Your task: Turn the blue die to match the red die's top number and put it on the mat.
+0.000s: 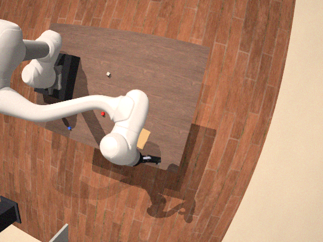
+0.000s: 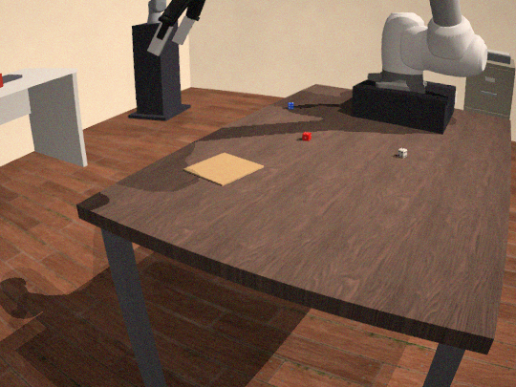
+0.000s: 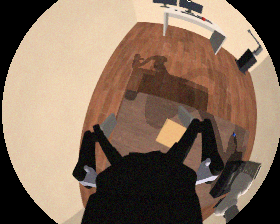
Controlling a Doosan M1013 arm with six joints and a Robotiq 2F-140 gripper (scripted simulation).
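Black fingers spread to their widest, and nothing sits between them: the gripper (image 2: pixel 171 33) hangs high in the air, well above the table (image 2: pixel 334 242) and just inside its edge on the mat's side. From the wrist view the two fingers splay to either side of the dark gripper body, with the tan mat (image 3: pixel 169 133) showing between them far below.

Using the mat (image 2: pixel 224 167) as the landmark: it lies flat on the table near that edge, a thin tan square with nothing on it. Beyond it, toward the arm's base, sits the red die (image 2: pixel 307 137), well apart from the mat. Farther still in the same direction, close to the table's edge, rests the blue die (image 2: pixel 290 105), in the arm's shadow and a long way from the mat. Off toward the middle of the table, also well apart from the mat, sits the white die (image 2: pixel 402 153). All three look flat on the wood; their top numbers are too small to read.

The white arm (image 1: pixel 75 104) arches over the table from its black pedestal (image 2: pixel 441 118) at the end farthest from the mat.
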